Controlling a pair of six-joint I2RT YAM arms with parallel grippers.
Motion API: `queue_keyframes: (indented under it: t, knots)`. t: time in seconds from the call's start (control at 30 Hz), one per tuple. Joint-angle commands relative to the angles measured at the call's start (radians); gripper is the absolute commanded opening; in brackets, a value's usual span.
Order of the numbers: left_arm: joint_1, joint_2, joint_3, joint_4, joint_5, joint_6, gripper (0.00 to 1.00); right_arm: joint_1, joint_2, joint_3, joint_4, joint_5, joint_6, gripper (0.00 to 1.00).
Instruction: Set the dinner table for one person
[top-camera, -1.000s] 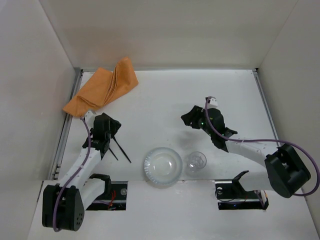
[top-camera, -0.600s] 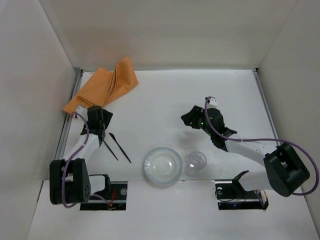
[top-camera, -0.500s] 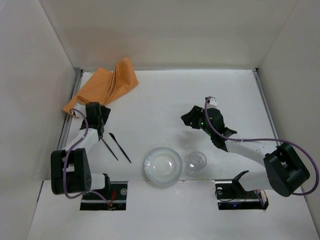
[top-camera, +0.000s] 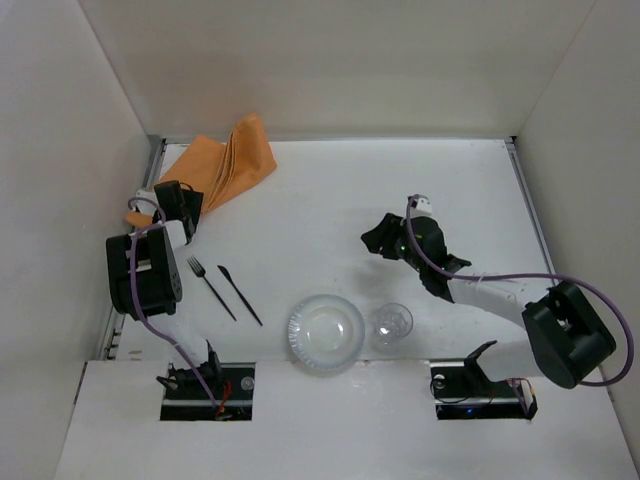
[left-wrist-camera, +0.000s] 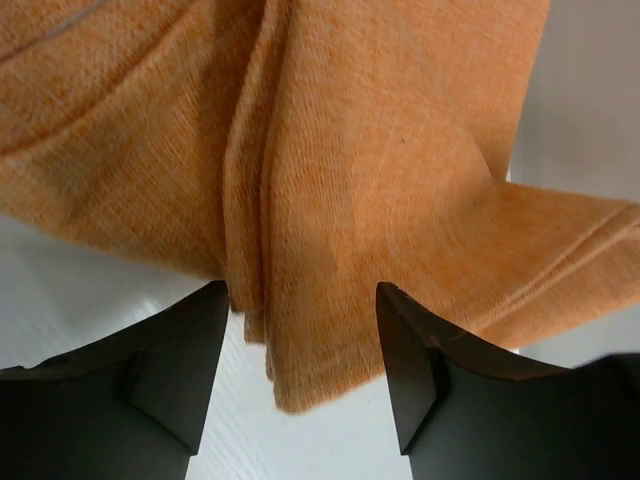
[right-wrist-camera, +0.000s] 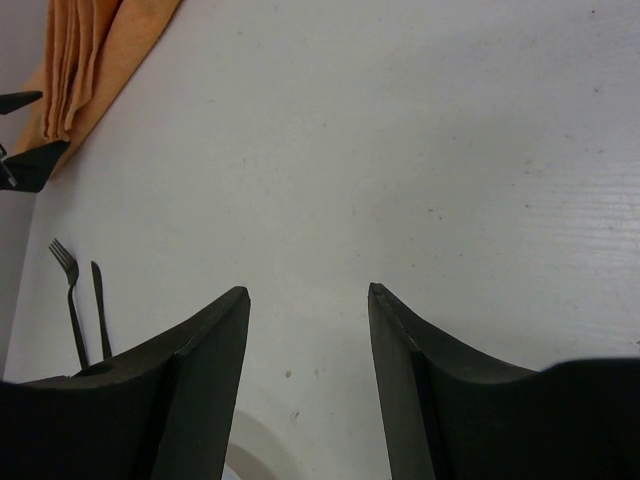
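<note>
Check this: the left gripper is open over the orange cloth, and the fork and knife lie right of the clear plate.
One thing is wrong: the top external view shows the fork and knife lying left of the clear plate, not right. The left gripper is indeed open over the orange cloth.

Far left, a crumpled orange cloth placemat (top-camera: 215, 172); nearer, a slim black fork (top-camera: 210, 288) and slim black knife (top-camera: 240, 295) side by side, apart; near centre, a clear round plate (top-camera: 325, 332), a clear glass (top-camera: 391, 323) just right.
</note>
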Motion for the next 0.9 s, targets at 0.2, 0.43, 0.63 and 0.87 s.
queue_keyframes:
  t: [0.2,0.43,0.63,0.87]
  knots:
    - [-0.011,0.075,0.077,0.046,0.050,-0.053,0.33,-0.003,0.011,0.029,0.043,-0.013,-0.012,0.57]
    - [-0.129,0.108,0.080,0.096,0.102,-0.063,0.14,-0.004,0.006,0.026,0.043,-0.013,-0.011,0.56]
    - [-0.288,0.173,0.118,0.116,0.107,-0.081,0.10,-0.003,0.005,0.026,0.043,-0.013,-0.012,0.56]
    - [-0.456,0.257,0.148,0.202,0.096,-0.150,0.10,-0.016,-0.032,0.008,0.043,0.004,-0.009,0.56]
